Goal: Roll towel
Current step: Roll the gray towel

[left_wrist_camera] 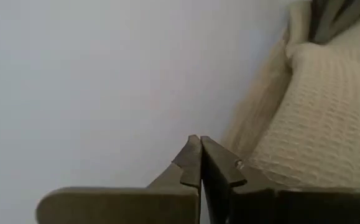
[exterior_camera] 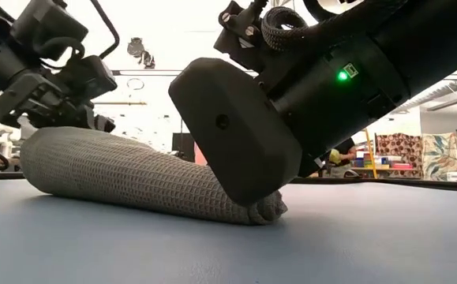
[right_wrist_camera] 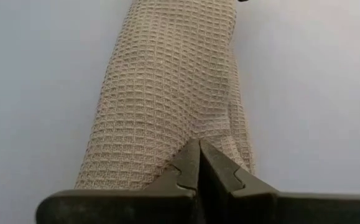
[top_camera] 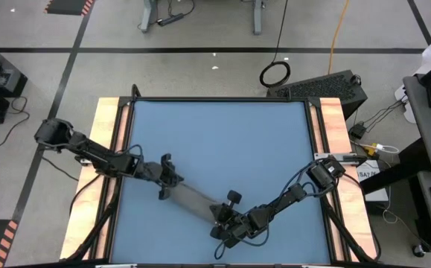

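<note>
both arms are dark, with black cables looped along their links. the right arm [exterior_camera: 354,79] shows a rounded matte housing, small screws and a lit green dot.

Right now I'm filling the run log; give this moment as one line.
grey waffle-weave towel: rolled on blue tabletop | left gripper: shut at one end | right gripper: shut at other end

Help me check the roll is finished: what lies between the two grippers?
Only the towel, rolled into a log, spans from the left gripper to the right gripper; the high view shows it best.
</note>
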Action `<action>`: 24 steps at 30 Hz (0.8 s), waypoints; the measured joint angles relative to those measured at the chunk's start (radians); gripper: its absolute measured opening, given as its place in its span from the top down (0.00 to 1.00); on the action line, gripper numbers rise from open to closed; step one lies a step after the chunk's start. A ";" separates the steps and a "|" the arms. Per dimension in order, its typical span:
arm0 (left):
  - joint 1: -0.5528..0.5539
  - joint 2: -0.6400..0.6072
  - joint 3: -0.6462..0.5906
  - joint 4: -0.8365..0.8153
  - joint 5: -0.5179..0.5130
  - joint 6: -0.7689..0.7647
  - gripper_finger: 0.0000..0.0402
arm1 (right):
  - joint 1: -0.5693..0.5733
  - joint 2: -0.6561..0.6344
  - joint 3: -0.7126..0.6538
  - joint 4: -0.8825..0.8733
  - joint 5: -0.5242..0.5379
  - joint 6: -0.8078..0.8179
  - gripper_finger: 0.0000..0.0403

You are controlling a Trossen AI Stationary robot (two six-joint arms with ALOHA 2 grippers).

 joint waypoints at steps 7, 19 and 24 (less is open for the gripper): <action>-0.004 -0.088 0.037 0.006 -0.020 0.029 0.99 | 0.001 0.000 0.000 0.001 -0.004 0.030 1.00; -0.136 -0.156 -0.025 0.137 0.057 0.080 0.99 | 0.001 0.000 0.000 0.001 -0.004 0.023 1.00; -0.128 -0.058 -0.056 0.140 -0.046 0.057 0.99 | 0.001 0.001 0.000 0.001 -0.004 0.021 1.00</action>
